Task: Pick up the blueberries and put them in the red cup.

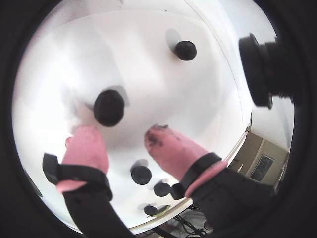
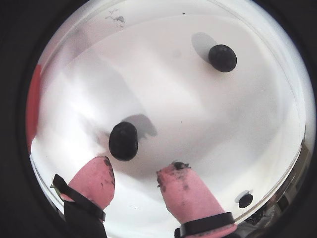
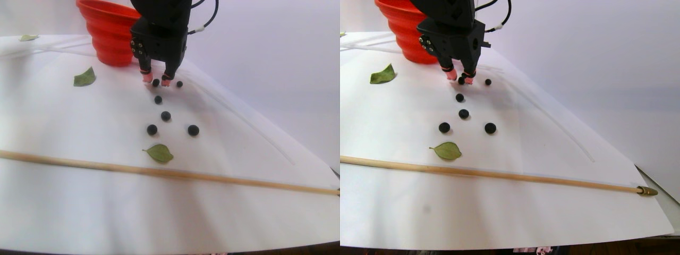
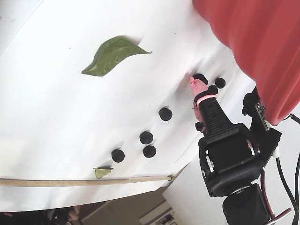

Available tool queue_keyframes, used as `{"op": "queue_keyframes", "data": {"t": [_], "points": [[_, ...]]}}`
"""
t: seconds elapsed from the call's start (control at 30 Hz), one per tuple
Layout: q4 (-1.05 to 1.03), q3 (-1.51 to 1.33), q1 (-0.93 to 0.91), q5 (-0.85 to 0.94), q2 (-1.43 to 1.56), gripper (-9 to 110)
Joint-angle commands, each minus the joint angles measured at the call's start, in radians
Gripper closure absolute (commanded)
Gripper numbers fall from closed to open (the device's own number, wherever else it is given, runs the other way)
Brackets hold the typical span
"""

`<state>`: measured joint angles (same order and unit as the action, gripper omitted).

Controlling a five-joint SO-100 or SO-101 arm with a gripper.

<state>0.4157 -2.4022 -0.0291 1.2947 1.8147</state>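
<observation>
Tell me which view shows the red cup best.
The stereo pair view: the red cup stands behind the end effector, its ribbed wall clear, the top cropped. The fixed view gives only a close, cropped wall; one wrist view shows a red sliver, the other nothing.

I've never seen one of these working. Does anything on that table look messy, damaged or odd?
Mostly tidy. The end effector has dark smudges on its pink fingertips, like berry stains. Green leaves and a long wooden stick lie among the blueberries. The red cup stands upright.
</observation>
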Motion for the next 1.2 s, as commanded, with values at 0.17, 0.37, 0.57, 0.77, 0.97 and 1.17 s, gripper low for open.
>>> {"op": "queue_keyframes", "data": {"t": [0.17, 0.37, 0.57, 0.77, 0.97, 1.17], "points": [[0.023, 0.058, -0.008, -0.026, 0.000, 85], [0.060, 0.063, -0.008, -0.025, -0.035, 85], [0.077, 0.069, -0.011, -0.025, -0.052, 85], [0.094, 0.074, -0.014, -0.028, -0.067, 86], [0.123, 0.077, -0.015, -0.029, -0.098, 87], [0.141, 0.086, -0.014, -0.032, -0.117, 88]]}}
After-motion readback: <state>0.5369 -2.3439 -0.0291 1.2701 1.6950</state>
